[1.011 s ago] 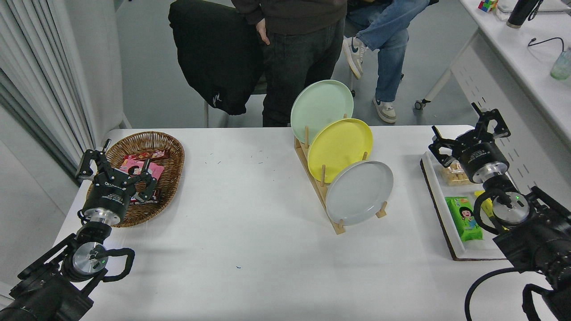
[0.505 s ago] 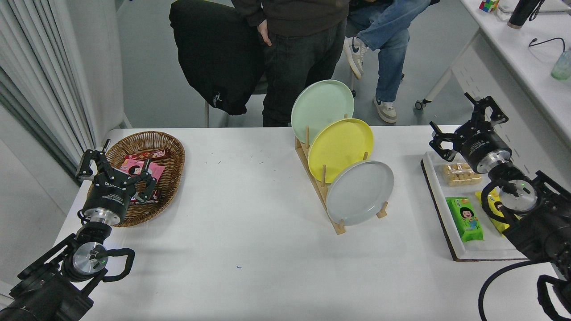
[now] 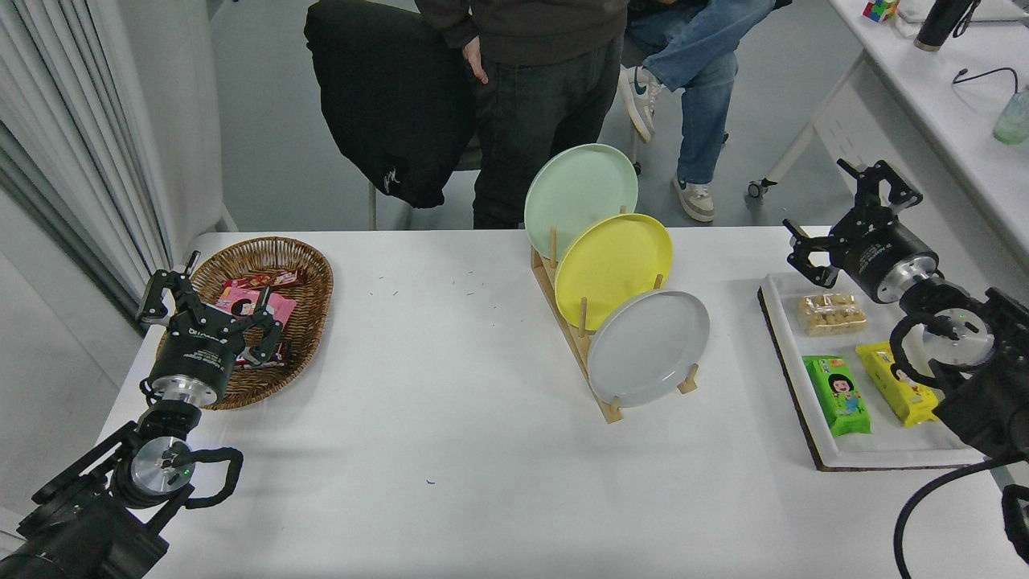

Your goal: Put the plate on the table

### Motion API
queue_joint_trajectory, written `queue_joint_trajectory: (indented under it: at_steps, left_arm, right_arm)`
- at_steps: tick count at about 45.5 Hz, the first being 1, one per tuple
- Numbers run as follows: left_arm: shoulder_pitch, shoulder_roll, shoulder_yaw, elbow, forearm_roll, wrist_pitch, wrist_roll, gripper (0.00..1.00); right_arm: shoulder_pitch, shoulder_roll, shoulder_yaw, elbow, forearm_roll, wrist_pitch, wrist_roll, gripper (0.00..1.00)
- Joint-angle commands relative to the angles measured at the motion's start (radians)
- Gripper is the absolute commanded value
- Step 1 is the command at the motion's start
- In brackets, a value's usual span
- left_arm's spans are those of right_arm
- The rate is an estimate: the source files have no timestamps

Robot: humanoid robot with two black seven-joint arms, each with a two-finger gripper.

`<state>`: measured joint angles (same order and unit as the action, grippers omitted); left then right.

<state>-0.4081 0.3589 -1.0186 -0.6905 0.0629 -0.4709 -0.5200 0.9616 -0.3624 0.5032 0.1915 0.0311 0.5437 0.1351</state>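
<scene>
The light-grey plate (image 3: 648, 347) stands on edge in the nearest slot of a wooden rack (image 3: 574, 334) at the middle of the white table (image 3: 450, 450). Behind it in the rack stand a yellow plate (image 3: 612, 269) and a pale mint-green plate (image 3: 580, 197). My right gripper (image 3: 854, 217) is open and empty, raised over the far end of the snack tray, well to the right of the grey plate. My left gripper (image 3: 211, 293) is parked open at the lower left, over the wicker basket's near side.
A wicker basket (image 3: 309, 281) with snack packets sits at the left. A white tray (image 3: 864, 458) with biscuits, a green packet (image 3: 838, 396) and a yellow packet (image 3: 896, 383) lies at the right. Two people are at the table's far side beside a chair draped in black (image 3: 390, 96).
My right arm has turned with its gripper nearly in place, the wrist swinging right, uncovering most of the yellow packet. The plates and the left arm have not moved.
</scene>
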Motion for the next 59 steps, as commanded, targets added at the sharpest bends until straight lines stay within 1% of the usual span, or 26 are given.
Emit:
queue_joint_trajectory:
  at_steps: [1, 6, 15, 25, 29, 36, 40, 47, 59]
  left_arm:
    - [0.0, 0.0, 0.0, -0.001, 0.0, 0.0, 0.0, 0.98]
    - [0.0, 0.0, 0.0, 0.0, 0.0, 0.0, 0.0, 0.98]
    - [0.0, 0.0, 0.0, 0.0, 0.0, 0.0, 0.0, 0.98]
    - [0.0, 0.0, 0.0, 0.0, 0.0, 0.0, 0.0, 0.98]
    - [0.0, 0.0, 0.0, 0.0, 0.0, 0.0, 0.0, 0.98]
    - [0.0, 0.0, 0.0, 0.0, 0.0, 0.0, 0.0, 0.98]
    - [0.0, 0.0, 0.0, 0.0, 0.0, 0.0, 0.0, 0.98]
    - [0.0, 0.0, 0.0, 0.0, 0.0, 0.0, 0.0, 0.98]
    - [0.0, 0.0, 0.0, 0.0, 0.0, 0.0, 0.0, 0.98]
  right_arm:
    - [0.043, -0.03, -0.161, 0.0, 0.0, 0.005, -0.008, 1.0]
    - [0.039, -0.05, -0.155, 0.011, -0.003, 0.007, -0.008, 1.0]
    - [0.062, -0.067, -0.215, 0.014, -0.007, 0.004, -0.006, 1.0]
    - [0.14, -0.092, -0.459, 0.022, -0.008, 0.004, -0.006, 1.0]
    - [0.155, -0.13, -0.495, 0.084, -0.01, 0.004, -0.006, 1.0]
    - [0.158, -0.222, -0.502, 0.275, -0.01, 0.004, -0.006, 1.0]
    - [0.163, -0.247, -0.496, 0.356, -0.008, 0.002, -0.006, 1.0]
    - [0.19, -0.299, -0.525, 0.431, -0.011, 0.004, -0.006, 1.0]
    - [0.282, -0.316, -0.75, 0.528, 0.003, 0.004, -0.006, 1.0]
